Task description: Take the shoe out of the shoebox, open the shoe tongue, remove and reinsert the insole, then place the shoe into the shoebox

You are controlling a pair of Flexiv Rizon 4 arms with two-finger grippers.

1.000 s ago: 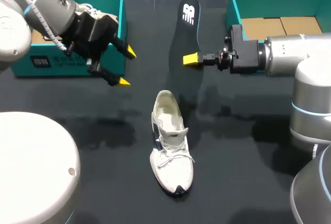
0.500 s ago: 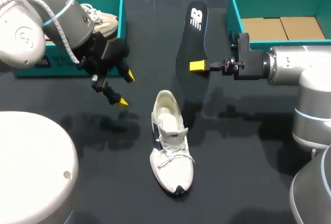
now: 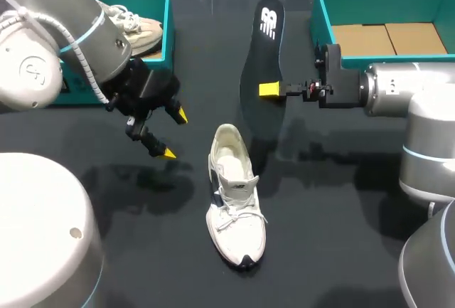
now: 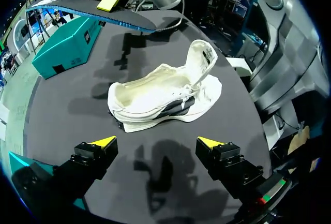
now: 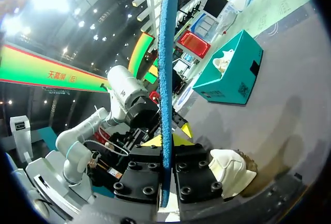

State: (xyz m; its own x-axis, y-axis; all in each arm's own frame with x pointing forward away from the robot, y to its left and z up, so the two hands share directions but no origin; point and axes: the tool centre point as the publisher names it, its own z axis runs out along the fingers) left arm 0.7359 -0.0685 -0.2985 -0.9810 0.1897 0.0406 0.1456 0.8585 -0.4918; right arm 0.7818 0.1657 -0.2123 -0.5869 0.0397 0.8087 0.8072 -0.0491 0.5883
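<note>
Two arms mid-task: R jaws are gripping the black insole (image 3: 257,59), lifted above the desk (image 3: 341,237); white shoe (image 3: 236,208) is lying centre, L jaws hovering open beside it. Next, prob.: steadying shoe, reinserting insole.

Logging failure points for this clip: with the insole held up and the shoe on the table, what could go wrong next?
The right hand grips the insole by one edge only, so it could pivot or slip during reinsertion. The shoe lies unheld, the open left hand apart from it, so pushing the insole in may shove or tip it.
</note>
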